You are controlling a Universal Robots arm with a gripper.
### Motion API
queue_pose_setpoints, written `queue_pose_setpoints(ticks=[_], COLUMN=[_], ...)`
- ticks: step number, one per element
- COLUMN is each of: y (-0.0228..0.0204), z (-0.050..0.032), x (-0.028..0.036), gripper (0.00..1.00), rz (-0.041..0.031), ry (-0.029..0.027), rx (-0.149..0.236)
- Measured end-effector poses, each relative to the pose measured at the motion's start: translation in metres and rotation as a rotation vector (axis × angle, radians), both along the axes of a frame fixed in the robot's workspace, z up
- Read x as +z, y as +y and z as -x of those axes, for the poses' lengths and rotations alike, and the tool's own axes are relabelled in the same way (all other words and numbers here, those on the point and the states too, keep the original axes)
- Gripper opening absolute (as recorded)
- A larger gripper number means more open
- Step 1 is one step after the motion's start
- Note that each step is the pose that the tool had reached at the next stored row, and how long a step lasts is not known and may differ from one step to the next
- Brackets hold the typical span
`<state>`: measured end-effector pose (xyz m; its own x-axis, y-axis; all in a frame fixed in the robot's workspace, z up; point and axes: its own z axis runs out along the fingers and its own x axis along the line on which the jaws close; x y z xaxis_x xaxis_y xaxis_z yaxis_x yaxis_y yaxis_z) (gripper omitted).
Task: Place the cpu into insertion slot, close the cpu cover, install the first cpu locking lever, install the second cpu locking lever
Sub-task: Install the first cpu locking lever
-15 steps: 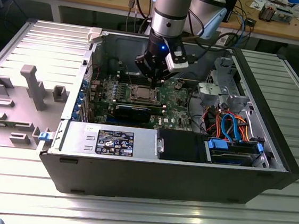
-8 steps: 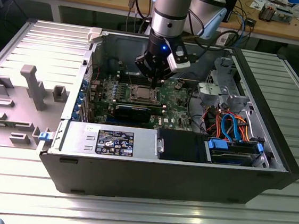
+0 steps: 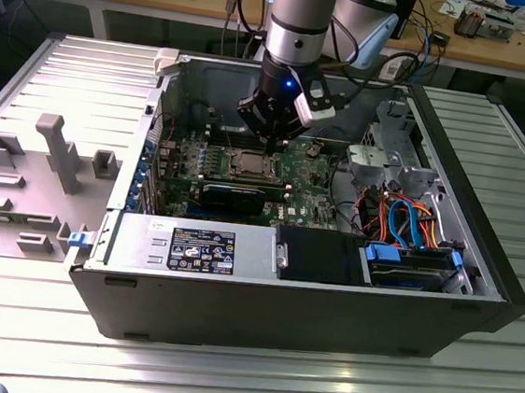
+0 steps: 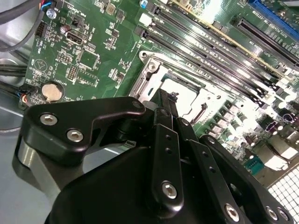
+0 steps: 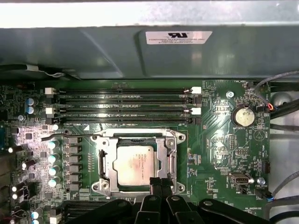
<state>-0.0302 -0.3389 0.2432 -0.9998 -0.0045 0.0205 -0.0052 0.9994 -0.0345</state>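
Note:
The cpu (image 5: 134,163), a silvery square chip, lies flat in the insertion slot (image 5: 99,186) on the green board. The cpu cover (image 5: 167,153), a thin silver frame, lies down over its rim. A thin wire lever (image 5: 58,136) sticks out sideways from one corner of the socket. My gripper (image 5: 160,183) is shut, with its black fingertips pressed together at the socket's edge and nothing visible between them. In the second wrist view the gripper (image 4: 167,100) tapers down onto the cpu cover (image 4: 150,77). In the exterior view the gripper (image 3: 270,139) hangs just above the insertion slot (image 3: 247,165).
Long memory slots (image 5: 124,105) run beside the socket, and a coin battery (image 5: 244,116) sits on the board. The open case has a black card (image 3: 234,195), a drive cage with orange and blue cables (image 3: 410,226) and tall walls. A grey fixture plate (image 3: 40,164) lies at the exterior view's left.

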Motion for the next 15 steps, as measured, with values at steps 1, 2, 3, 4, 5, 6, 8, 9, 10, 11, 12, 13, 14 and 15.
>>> queue_pose_setpoints(ticks=[1, 2, 3, 4, 5, 6, 8, 9, 10, 11, 12, 13, 14, 15], y=[0.0, 0.0, 0.0, 0.0, 0.0, 0.0, 0.0, 0.0, 0.0, 0.0, 0.0001, 0.0002, 0.0002, 0.0004], z=[0.0002, 0.001, 0.0022, 0.004, 0.0059, 0.009, 0.0186, 0.0216, 0.0243, 0.0271, 0.0314, 0.0347, 0.038, 0.0428], x=[0.0013, 0.003, 0.004, 0.0044, 0.0045, 0.0046, 0.0048, 0.0049, 0.005, 0.005, 0.0051, 0.0052, 0.0054, 0.0055], gripper=[0.11, 0.11, 0.11, 0.11, 0.11, 0.11, 0.11, 0.11, 0.11, 0.11, 0.11, 0.11, 0.11, 0.11], rz=[0.0001, 0.0, 0.0001, 0.0, -0.0001, 0.0, 0.0, 0.0, 0.0, 0.0, -0.0001, -0.0001, 0.0, 0.0], ry=[-0.0001, -0.0008, -0.0021, -0.0035, -0.0047, -0.0064, -0.0107, -0.0119, -0.0132, -0.0144, -0.0165, -0.0182, -0.0199, -0.0224], rx=[0.0, 0.0, 0.0, 0.0, 0.0, 0.0, 0.0, 0.0, 0.0, 0.0, 0.0, 0.0, 0.0, 0.0])
